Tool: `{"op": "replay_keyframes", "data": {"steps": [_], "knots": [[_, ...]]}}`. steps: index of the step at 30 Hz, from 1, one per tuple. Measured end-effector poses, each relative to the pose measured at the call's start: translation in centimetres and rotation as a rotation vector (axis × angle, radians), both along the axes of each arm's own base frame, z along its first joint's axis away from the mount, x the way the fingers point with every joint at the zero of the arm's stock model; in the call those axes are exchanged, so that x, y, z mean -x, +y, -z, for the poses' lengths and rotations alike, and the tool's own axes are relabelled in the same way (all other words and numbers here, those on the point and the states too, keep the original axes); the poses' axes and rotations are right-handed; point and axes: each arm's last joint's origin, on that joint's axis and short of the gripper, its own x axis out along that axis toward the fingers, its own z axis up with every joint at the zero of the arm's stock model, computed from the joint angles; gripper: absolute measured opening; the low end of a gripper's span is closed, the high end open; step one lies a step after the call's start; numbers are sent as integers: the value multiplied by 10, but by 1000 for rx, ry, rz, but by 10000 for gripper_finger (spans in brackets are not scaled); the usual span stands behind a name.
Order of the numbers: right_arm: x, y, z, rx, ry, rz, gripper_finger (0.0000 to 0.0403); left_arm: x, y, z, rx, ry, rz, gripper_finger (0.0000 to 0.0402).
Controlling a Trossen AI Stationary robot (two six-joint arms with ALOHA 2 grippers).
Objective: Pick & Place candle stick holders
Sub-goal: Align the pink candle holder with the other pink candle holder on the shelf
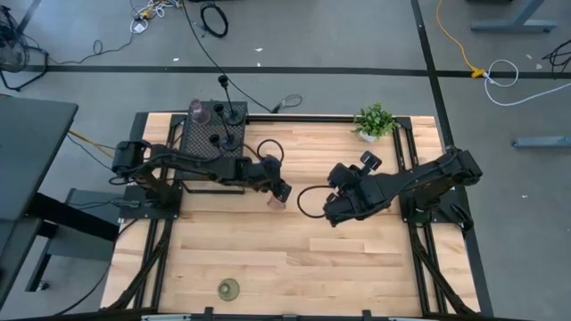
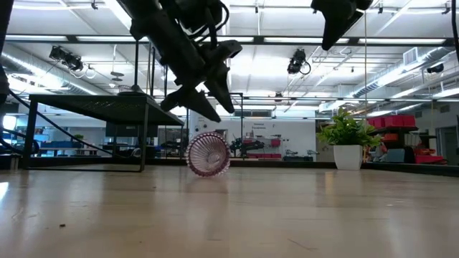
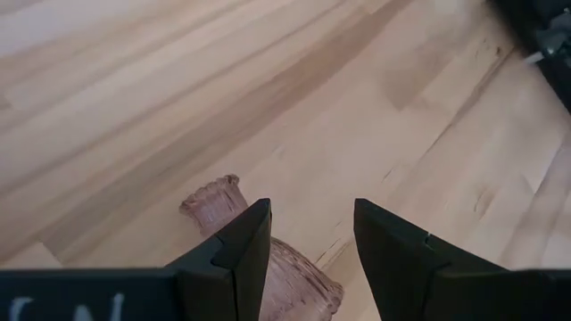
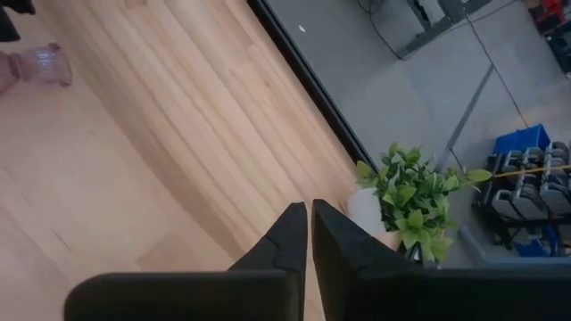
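Observation:
A pinkish glass goblet [image 1: 277, 202] lies on its side on the wooden table near the middle; it also shows in the low view [image 2: 209, 153] and the left wrist view [image 3: 223, 203]. My left gripper [image 1: 283, 191] hangs open just above it [image 2: 215, 111], fingers pointing down, with the goblet partly under one finger [image 3: 239, 254]. On the black mesh box [image 1: 214, 143] at the far left stand thin black stems [image 1: 230, 114] and a second pinkish goblet [image 1: 198, 113]. An olive-gold round holder [image 1: 230, 288] sits near the front edge. My right gripper [image 4: 309, 223] is shut and empty, held high right of centre [image 1: 364, 164].
A small green potted plant [image 1: 375, 121] in a white pot stands at the far right of the table [image 2: 348, 143]. Open wood [image 1: 357, 267] lies between the fallen goblet and the front edge. Black frame rails [image 1: 419, 259] run along both sides of the table.

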Motion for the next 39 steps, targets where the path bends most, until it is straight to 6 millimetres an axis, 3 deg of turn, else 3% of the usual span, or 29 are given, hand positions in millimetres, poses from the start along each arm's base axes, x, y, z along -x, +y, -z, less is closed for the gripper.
{"op": "replay_keyframes", "data": {"steps": [21, 39], "knots": [[1, 3, 0, 0, -9, -4, 22, -11, 25, 41, 107, 88, 13, 165], [6, 2, 20, 12, 52, 16, 22, -4, 31, 44, 198, 148, 31, 165]]}}
